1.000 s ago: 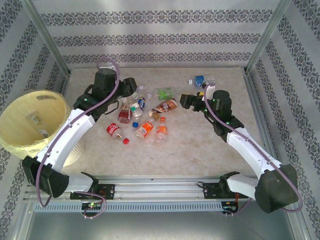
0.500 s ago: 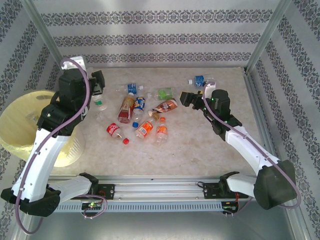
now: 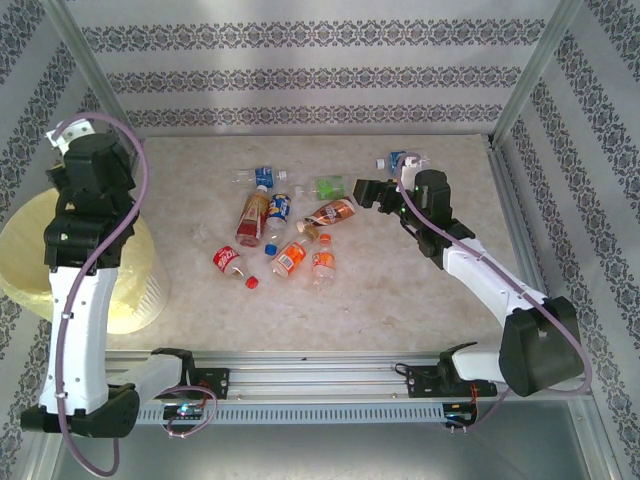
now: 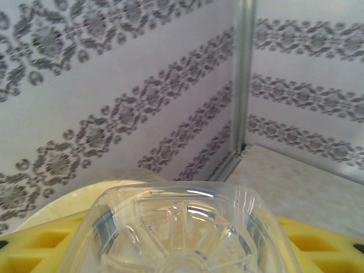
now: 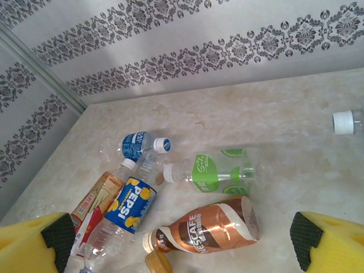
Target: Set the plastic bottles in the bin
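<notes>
My left gripper (image 4: 182,256) is clamped on a clear bottle (image 4: 182,227), held over the bin (image 3: 25,270) at the table's (image 3: 400,290) left edge so that a release should drop it inside. My right gripper (image 5: 182,236) is spread wide above the brown Nescafe bottle (image 5: 210,227), lined up, I judge, for the next pick. The other plastic bottles (image 3: 290,235) lie scattered mid-table.

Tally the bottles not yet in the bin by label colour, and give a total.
Blue-label bottles: 3
Green-label bottle: 1
Red-label bottles: 2
Orange-label bottles: 2
Brown-label bottle: 1
Held bottle in left end effector, label hidden: 1
Total: 10
</notes>
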